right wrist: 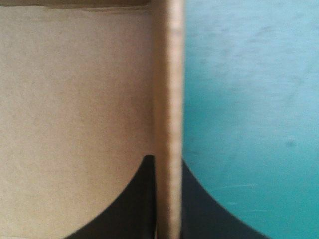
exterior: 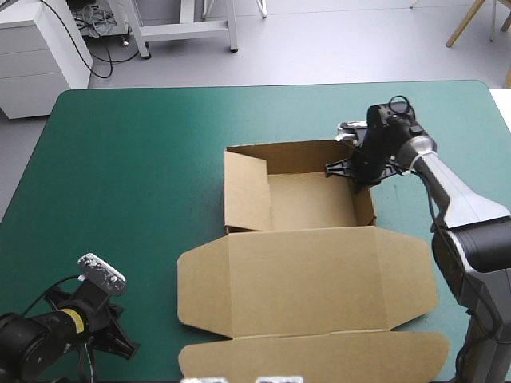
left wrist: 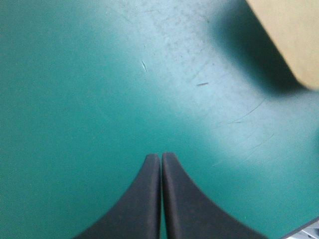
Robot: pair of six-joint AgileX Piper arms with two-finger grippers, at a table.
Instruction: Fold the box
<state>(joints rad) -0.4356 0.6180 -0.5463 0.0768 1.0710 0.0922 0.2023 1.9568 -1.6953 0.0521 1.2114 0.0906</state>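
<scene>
Gripping the box by its right wall, my right claw had its two black fingers all but closed on the board. One finger sat inside against the dull, faintly grainy inner face. The other sat outside over the teal-green cover, and the thin edge of the wall stood upright between them. From above, that grip was at the far right corner of the tray.

The box was a cut sheet of plain brown board, matte and smooth. It lay right of the table's middle, and its near end reached the near edge. Its long axis ran from far to near. The shallow rectangular tray, walls raised, was at the far end with its longer side running left to right. The lid lay flat toward me, with a rounded flap on each side and a long rounded strip at the near edge.

My left claw was closed on nothing, its curved fingers meeting in a point. It was low over the cover near the near left corner, well apart from the tray. Fine scratches marked the cover ahead of it, and a rounded corner of board showed off to one side.
</scene>
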